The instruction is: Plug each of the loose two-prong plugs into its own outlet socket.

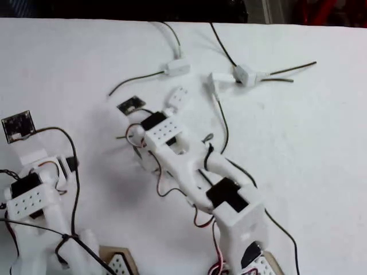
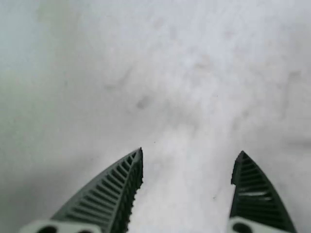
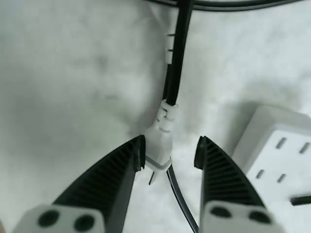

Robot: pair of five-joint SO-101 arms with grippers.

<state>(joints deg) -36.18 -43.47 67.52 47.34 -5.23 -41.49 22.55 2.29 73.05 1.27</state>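
over on the near left of the white tabletop (image 1: 309,149) the left arm (image 1: 31,200) sits pulled back, and its wrist camera looks down at bare white surface past the left gripper (image 2: 190,152), whose two dark ribbed fingers (image 2: 121,189) are spread wide with nothing between them. toward the middle of the table the right arm (image 1: 189,166), white plastic with red and black wiring along it, stretches out to the far side. from its wrist, the right gripper (image 3: 171,140) has its ribbed fingers parted to a moderate gap, and a small white two-prong plug (image 3: 159,143) lies on the table in that gap, prongs pointing back at the camera and its black cord (image 3: 177,53) running straight away from the claw. the plug sits close against one finger with clear space to the other; i cannot tell whether it touches that finger, and the claw is not closed on it. just beside the other finger lies a white plastic outlet block (image 3: 279,145) with pairs of narrow slots in its top face. from above, at the far middle of the table, a small white block on a dark cord (image 1: 176,67) lies just past the right arm's tip, another small white block with dark wires (image 1: 243,74) lies to its right, and a white plug on a thin black cord (image 1: 212,86) rests between them, nearer the arm.
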